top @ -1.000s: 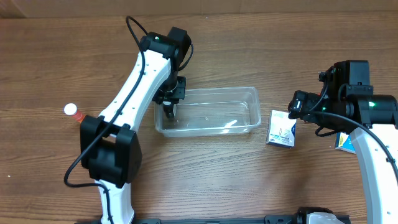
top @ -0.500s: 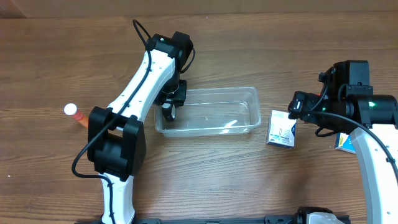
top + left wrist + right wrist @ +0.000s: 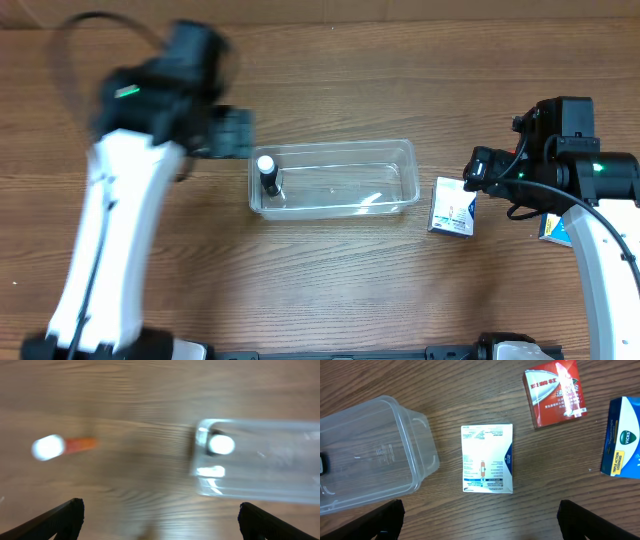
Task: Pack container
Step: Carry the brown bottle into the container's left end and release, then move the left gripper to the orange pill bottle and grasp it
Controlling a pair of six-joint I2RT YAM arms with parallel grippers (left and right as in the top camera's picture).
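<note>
The clear container lies mid-table. A small dark bottle with a white cap stands inside its left end, free of any gripper. My left gripper is blurred, just left of the container, and open. In the left wrist view the left gripper holds nothing, with its fingers wide apart over bare wood. That view also shows the container and the bottle cap at upper right. My right gripper hangs open and empty above a white box, to the right of the container.
An orange tube with a white cap lies on the wood left of the container. Right of the white box lie a red box and a blue box. The right arm partly covers them from overhead.
My left gripper opened and let go of the bottle, which now stands in the container. The left arm then swung away to the left. The right arm has not moved.
</note>
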